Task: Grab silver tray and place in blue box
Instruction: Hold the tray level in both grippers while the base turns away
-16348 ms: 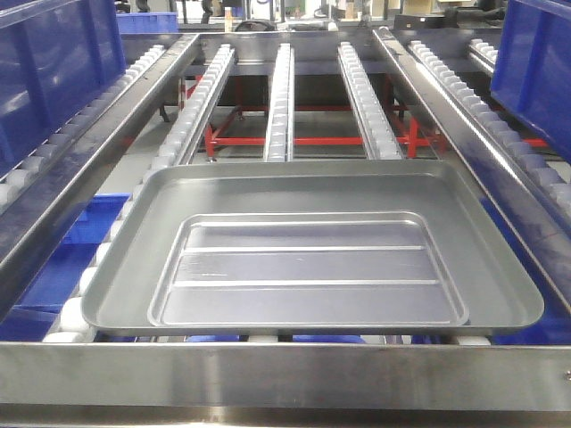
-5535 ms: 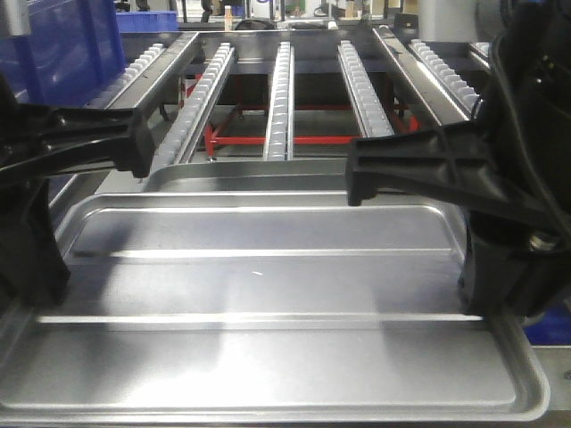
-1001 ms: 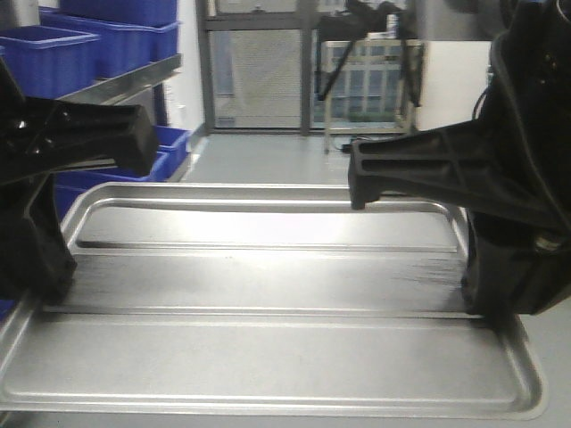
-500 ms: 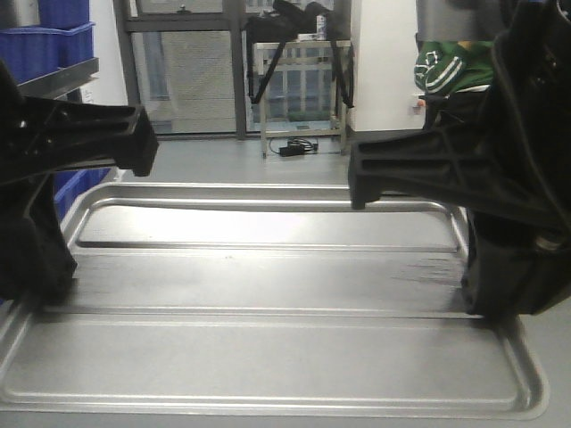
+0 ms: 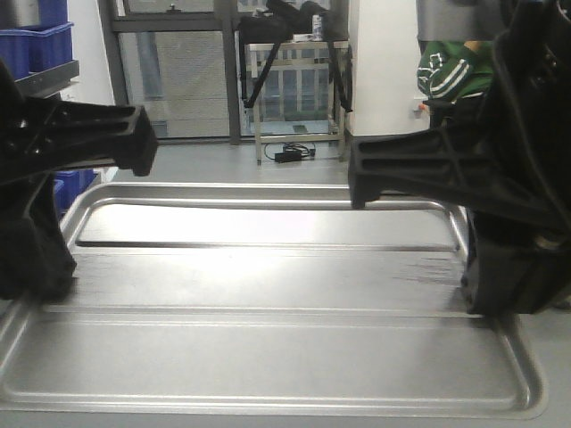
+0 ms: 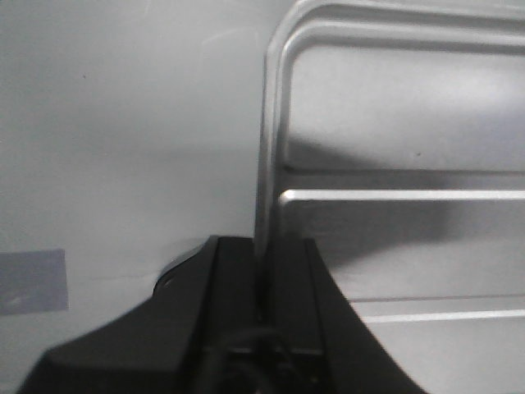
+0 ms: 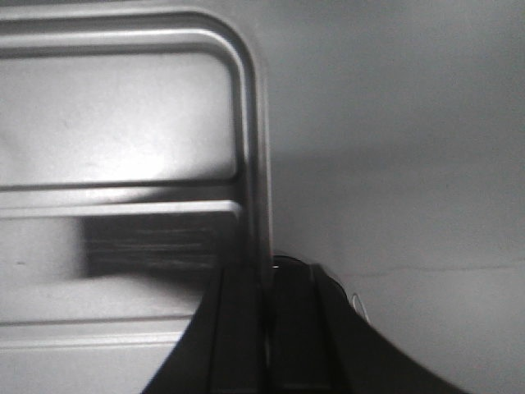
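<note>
The silver tray (image 5: 268, 285) fills the lower front view, held level in the air above a grey floor. My left gripper (image 5: 36, 285) is shut on its left rim; in the left wrist view (image 6: 261, 283) the black fingers clamp the tray's edge (image 6: 271, 189). My right gripper (image 5: 491, 303) is shut on its right rim; in the right wrist view (image 7: 267, 291) the fingers pinch the tray's edge (image 7: 261, 197). The blue box of the task is out of view.
Blue crates (image 5: 36, 45) sit on a metal shelf at the far left. Glass doors (image 5: 178, 80), a metal trolley (image 5: 299, 89) with tripod legs and a white pillar (image 5: 384, 62) stand ahead. A green bundle (image 5: 451, 71) lies at right. Grey floor below.
The background has slid leftward while the tray stays fixed in both grippers: the blue shelves have moved out to the left edge and the trolley and pillar have come into the middle.
</note>
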### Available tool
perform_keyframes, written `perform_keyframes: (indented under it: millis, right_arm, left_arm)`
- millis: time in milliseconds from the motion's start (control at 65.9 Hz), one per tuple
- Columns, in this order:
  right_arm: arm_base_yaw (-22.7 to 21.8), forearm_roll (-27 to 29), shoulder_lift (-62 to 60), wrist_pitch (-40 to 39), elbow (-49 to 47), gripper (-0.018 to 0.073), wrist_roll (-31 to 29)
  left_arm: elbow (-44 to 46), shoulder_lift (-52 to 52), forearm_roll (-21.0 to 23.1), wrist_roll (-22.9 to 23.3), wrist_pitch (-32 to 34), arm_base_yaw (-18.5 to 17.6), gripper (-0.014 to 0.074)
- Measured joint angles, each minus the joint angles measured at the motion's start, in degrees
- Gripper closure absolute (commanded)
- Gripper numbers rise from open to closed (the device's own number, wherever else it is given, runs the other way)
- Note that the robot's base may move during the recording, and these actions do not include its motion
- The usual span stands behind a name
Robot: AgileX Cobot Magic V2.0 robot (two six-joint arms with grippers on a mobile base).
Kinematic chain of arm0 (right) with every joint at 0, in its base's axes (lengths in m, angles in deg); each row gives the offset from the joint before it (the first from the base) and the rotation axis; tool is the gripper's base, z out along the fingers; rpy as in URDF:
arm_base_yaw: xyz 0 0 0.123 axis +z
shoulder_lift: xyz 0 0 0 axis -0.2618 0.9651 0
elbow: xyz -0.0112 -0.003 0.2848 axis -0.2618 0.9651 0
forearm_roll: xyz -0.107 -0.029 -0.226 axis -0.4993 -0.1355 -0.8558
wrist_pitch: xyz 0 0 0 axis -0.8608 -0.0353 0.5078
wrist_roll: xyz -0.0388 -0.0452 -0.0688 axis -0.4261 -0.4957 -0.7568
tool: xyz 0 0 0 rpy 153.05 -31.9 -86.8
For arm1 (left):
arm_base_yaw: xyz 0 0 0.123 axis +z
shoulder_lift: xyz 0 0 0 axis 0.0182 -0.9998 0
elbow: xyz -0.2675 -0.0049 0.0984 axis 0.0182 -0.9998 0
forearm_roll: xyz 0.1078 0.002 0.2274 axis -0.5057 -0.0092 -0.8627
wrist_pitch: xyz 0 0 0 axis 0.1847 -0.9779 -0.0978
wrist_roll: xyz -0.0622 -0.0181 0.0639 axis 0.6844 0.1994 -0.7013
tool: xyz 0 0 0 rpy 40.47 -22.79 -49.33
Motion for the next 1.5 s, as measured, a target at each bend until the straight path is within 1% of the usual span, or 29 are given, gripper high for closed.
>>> perform_keyframes:
  millis: [1501]
  right_arm:
    - [0.0,0.0,0.0,0.8,0.0,0.0511,0.0]
  left_arm:
    - [0.0,0.0,0.0,0.0,0.3,-0.1,0.07]
